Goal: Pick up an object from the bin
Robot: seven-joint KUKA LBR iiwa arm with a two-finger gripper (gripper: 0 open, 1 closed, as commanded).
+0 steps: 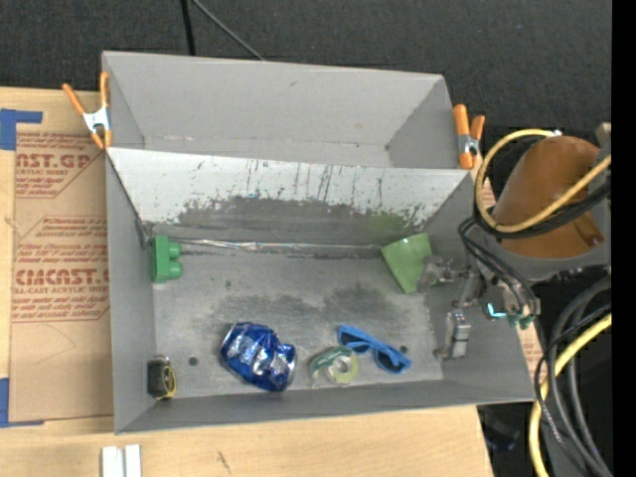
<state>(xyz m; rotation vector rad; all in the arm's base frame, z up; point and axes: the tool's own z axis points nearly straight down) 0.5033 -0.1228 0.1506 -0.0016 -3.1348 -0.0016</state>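
Observation:
My gripper (458,334) hangs low at the bin's right side, close to the right wall. A pale green cup (406,261) lies tipped just up and left of it, near the back wall. Blue sunglasses (375,349) lie on the floor a short way to the gripper's left, apart from it. Beside the sunglasses sits a small clear tape roll (336,366). I see nothing held by the gripper.
A crumpled blue foil bag (256,356) lies at the front middle. A green block (165,259) rests against the left wall. A small black and yellow tape measure (160,377) sits in the front left corner. The arm with its orange cover and yellow cables stands outside the right rim.

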